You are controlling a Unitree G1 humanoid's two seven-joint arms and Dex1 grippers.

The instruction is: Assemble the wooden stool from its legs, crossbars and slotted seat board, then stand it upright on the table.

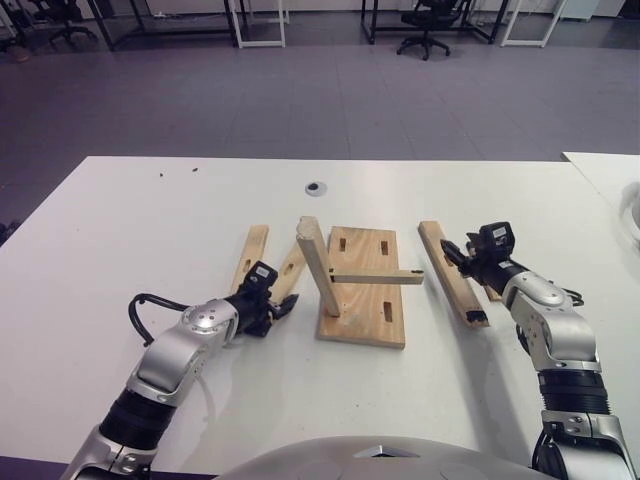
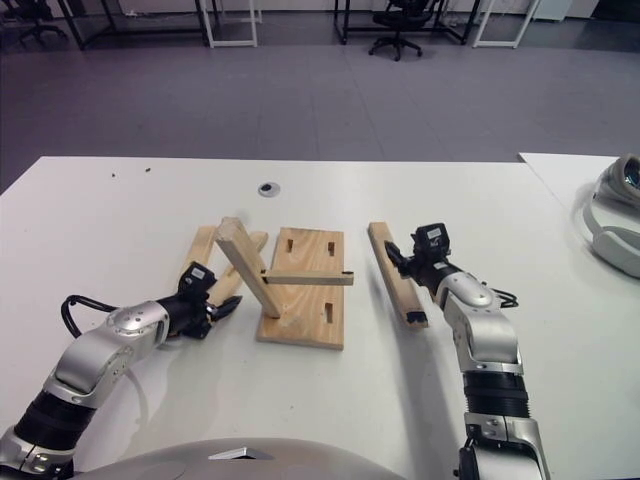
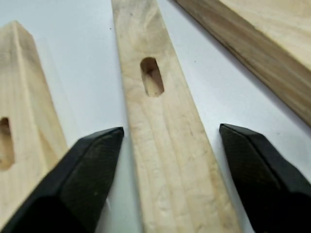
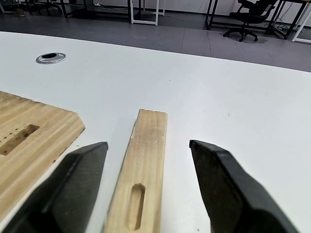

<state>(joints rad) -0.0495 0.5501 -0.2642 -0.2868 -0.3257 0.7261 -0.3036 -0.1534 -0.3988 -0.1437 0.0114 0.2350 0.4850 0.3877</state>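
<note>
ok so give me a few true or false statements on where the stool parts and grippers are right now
1. A tilted leg stands in the seat board, with a crossbar sticking out of it sideways. True.
2. The left gripper is open, with a loose leg between its fingers. True.
3. The right gripper is shut on the crossbar. False: it is open, above the right-hand leg, which lies on the table.
4. The stool stands upright with all legs fitted. False: the seat board lies flat and three legs lie loose beside it.
</note>
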